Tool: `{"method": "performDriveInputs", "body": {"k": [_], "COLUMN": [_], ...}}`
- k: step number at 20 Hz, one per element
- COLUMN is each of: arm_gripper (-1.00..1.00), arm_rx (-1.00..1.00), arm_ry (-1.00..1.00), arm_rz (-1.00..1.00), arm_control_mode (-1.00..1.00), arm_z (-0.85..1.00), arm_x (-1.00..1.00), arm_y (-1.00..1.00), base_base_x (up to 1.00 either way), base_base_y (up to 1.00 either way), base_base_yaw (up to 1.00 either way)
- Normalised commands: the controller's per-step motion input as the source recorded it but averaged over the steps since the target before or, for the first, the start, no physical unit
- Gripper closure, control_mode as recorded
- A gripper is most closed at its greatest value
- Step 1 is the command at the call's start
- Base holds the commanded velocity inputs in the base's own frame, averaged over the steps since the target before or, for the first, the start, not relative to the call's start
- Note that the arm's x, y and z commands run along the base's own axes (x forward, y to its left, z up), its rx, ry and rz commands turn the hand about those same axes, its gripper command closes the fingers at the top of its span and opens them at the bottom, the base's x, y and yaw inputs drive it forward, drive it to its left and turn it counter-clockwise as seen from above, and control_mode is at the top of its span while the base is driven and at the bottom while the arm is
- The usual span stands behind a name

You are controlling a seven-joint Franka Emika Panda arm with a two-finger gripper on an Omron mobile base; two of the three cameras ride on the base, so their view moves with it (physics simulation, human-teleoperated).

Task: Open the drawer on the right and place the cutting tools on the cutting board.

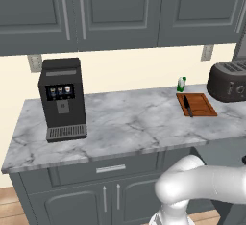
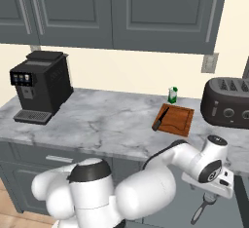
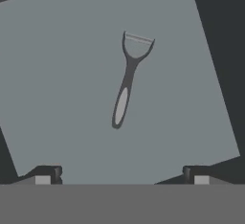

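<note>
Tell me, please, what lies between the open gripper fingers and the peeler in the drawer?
Nothing: in the hand view only bare grey drawer floor separates the gripper from the peeler.

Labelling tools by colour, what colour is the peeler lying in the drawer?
Dark grey with a pale grey handle inset; the peeler shows best in the hand view.

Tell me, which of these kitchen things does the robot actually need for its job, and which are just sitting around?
Needed: the open drawer, the peeler lying in it, the black knife already on the cutting board, and the fingers, spread open above the peeler.

Just sitting around: coffee machine, toaster, small green-and-white bottle.
</note>
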Motion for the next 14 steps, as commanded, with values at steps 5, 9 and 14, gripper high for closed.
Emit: {"method": "performDriveInputs", "body": {"k": [5,9,14], "arm_gripper": [-1.0,-1.0,-1.0], "arm_rx": [0.0,0.0,0.0], "arm_ry": [0.0,0.0,0.0], "arm_rz": [0.0,0.0,0.0], "arm_control_mode": [-1.0,-1.0,-1.0], "arm_z": [-0.29,-0.28,-0.27], "arm_x": [0.0,0.0,0.01], "arm_y": [-0.08,-0.04,0.0], "base_base_x": [0.0,0.0,0.0], "base_base_y": [0.0,0.0,0.0], "base_base_yaw": [0.0,0.0,0.0]}}
